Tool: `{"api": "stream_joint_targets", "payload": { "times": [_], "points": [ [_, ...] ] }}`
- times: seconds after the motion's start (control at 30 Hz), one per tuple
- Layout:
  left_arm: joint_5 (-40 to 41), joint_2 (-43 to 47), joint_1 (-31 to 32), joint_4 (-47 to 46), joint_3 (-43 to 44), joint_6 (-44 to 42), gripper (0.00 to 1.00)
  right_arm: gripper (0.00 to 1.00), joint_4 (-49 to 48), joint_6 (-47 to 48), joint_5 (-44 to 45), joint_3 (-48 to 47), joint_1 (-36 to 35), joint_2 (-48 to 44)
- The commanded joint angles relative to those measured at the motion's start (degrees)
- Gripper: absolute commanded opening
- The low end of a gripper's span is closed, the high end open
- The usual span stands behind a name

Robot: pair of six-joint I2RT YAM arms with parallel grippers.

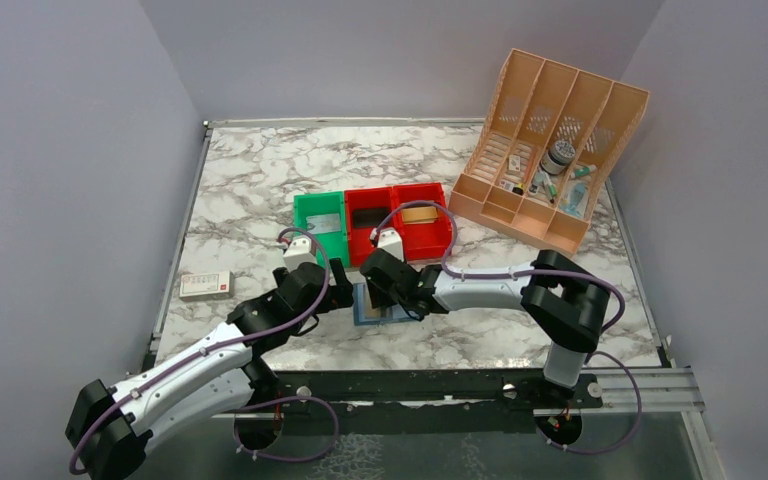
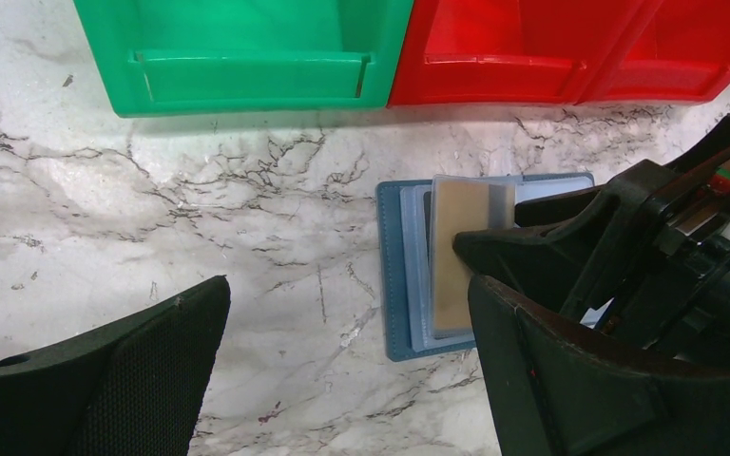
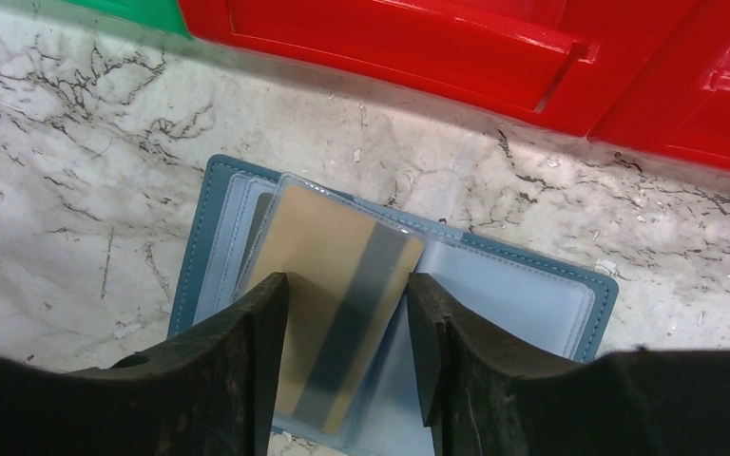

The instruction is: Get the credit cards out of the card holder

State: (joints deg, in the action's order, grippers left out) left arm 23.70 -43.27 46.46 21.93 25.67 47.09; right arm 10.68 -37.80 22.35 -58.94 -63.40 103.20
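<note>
The open blue card holder [image 3: 523, 299] lies unheld on the marble table [image 3: 76, 190], with the left gripper [image 2: 347, 304] spread wide beside it, so if the right gripper [image 3: 347, 285], its fingers astride the tan-gold card [image 3: 333, 228] (pinching or not, I cannot tell), pulls, the holder may follow.

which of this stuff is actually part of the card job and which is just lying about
Part of the job: blue card holder, lying open; tan card in it, straddled by the right end effector.

Lying about: white-and-red box, peach organizer, green bin, two red bins, unless cards go there.
</note>
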Motion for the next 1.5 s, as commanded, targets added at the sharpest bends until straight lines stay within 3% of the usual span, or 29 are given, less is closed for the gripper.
{"api": "stream_joint_targets", "payload": {
  "times": [0.0,0.17,0.4,0.5,0.8,1.0,1.3,1.47],
  "points": [
    [-0.6,-0.6,-0.4,-0.9,-0.4,-0.9,0.99,0.47,0.6,0.4,0.9,0.4,-0.4,1.1],
    [-2.8,-2.2,-0.3,-1.9,-0.2,-1.9,0.99,0.41,0.8,0.4,0.8,0.4,-0.4,1.1],
    [-6.8,-5.1,-0.3,-5.3,-0.2,-3.5,0.99,0.21,-5.0,0.5,-3.0,3.9,0.1,-1.2],
    [-8.6,-6.2,-0.3,-6.9,-0.3,-4.1,0.99,0.13,-7.8,0.3,-6.3,5.4,1.3,-1.8],
    [-11.9,-7.8,-0.3,-10.2,-0.7,-5.3,0.93,0.01,-19.6,-2.8,-19.9,14.1,8.3,-4.2],
    [-14.7,-8.2,-0.4,-13.8,-1.6,-5.5,0.87,0.01,-24.9,-5.1,-25.1,17.3,11.2,-3.4],
    [-17.7,-9.4,-0.5,-16.2,-1.8,-5.8,0.70,0.01,-29.3,-8.7,-26.4,20.8,13.0,-3.2],
    [-19.2,-10.5,-0.5,-18.6,-2.5,-5.8,0.67,0.01,-30.6,-9.9,-26.5,22.1,13.8,-3.2]
  ]
}}
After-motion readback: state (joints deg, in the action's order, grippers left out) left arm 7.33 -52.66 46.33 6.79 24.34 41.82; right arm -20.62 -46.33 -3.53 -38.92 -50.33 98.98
